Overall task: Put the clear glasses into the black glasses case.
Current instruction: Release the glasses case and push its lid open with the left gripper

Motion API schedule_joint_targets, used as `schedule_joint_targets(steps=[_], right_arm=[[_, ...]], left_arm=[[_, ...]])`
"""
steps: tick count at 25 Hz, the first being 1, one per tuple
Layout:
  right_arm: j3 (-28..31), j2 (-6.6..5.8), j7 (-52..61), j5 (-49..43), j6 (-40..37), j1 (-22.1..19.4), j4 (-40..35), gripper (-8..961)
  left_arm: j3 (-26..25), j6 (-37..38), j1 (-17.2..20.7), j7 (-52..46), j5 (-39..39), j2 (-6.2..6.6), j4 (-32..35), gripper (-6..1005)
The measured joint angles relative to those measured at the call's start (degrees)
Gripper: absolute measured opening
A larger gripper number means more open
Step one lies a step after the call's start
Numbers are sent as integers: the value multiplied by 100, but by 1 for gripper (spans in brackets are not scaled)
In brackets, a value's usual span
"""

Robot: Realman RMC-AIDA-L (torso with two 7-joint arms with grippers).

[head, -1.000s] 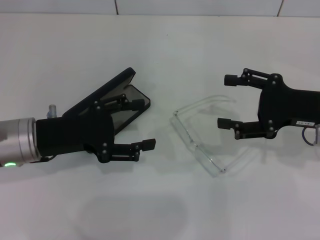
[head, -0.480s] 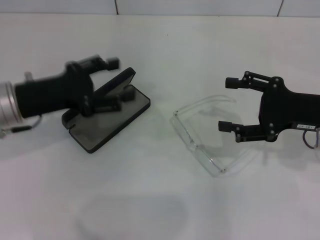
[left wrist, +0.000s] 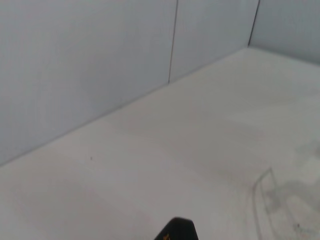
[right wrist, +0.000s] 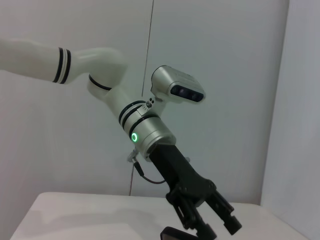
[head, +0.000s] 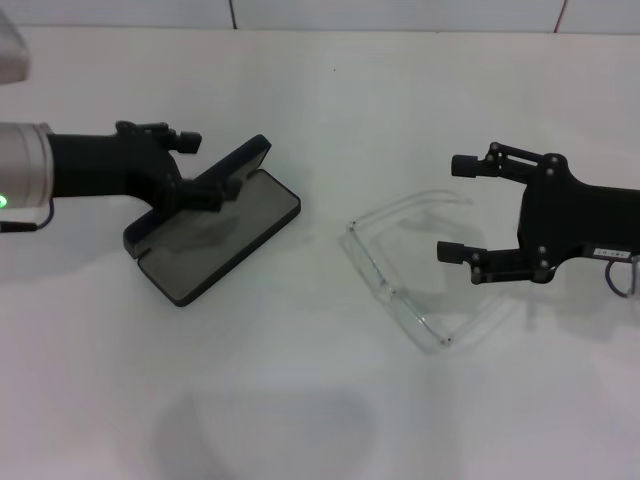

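The black glasses case lies open at centre left, its grey lining up and its lid standing raised along the far side. My left gripper reaches in from the left and is open, with one finger behind the lid and one over the lining. The clear glasses rest on the table right of the case, arms unfolded toward the right. My right gripper hovers open at the glasses' arms, touching nothing. A corner of the case and the faint glasses appear in the left wrist view.
The white table runs back to a tiled wall. The right wrist view looks across at my left arm, the left gripper and the left wrist camera.
My left gripper swung from the case's near side down and back to the left, ending astride the raised lid. The right gripper and glasses stayed nearly still.
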Motion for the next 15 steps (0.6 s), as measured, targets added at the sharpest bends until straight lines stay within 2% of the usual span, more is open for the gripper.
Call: schedule_joint_targets(steps=[2, 8, 15], right_arm=[[0, 5, 0, 0, 7, -3, 3, 877], [0, 8, -8, 0, 12, -2, 5, 875], [2, 8, -9, 0, 13, 0, 5, 873]], left_arm=[[0, -21, -58, -124, 323, -92, 69, 782], [-5, -205, -271, -558, 1135, -249, 85, 764], [25, -229, -319, -592, 1267, -269, 90, 744]])
